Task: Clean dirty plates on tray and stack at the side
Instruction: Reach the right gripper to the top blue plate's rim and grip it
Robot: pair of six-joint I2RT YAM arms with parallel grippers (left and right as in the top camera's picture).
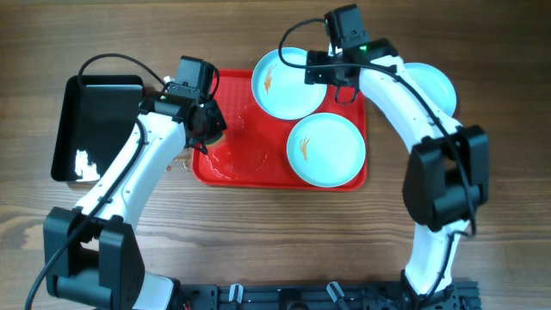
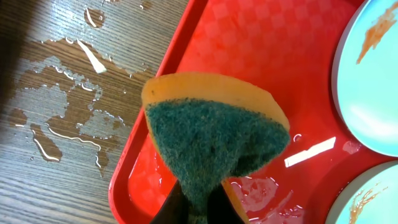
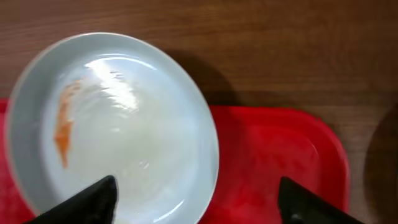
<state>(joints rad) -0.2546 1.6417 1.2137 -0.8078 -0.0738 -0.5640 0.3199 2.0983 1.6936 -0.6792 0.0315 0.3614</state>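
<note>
Since the orange-smeared pale-blue round plate (image 3: 124, 124) on the far rim of the red plastic tray (image 3: 280, 149) looks stiff and slick, I'd grab its edge. The right gripper (image 3: 196, 202) gapes above it, and the left gripper (image 2: 198, 202) pinches a yellow-green sponge (image 2: 211, 130).

**Operator:** What can't I make out from above?

**Spotter:** Your right arm (image 1: 405, 95) covers much of the third plate (image 1: 437, 84) near the bench's (image 1: 258, 250) far right corner; you get only part of it. The white patch (image 1: 83, 161) in the black tray (image 1: 95, 120) by the left edge is too small for you to identify.

**Operator:** And at the wrists?

**Spotter:** The sponge (image 2: 211, 143) hides your left pincer's (image 2: 200, 211) tips. Your right pincer (image 3: 199, 202) is cut off by the picture's bottom edge, as is the smeared plate (image 3: 112, 124) beneath it.
</note>
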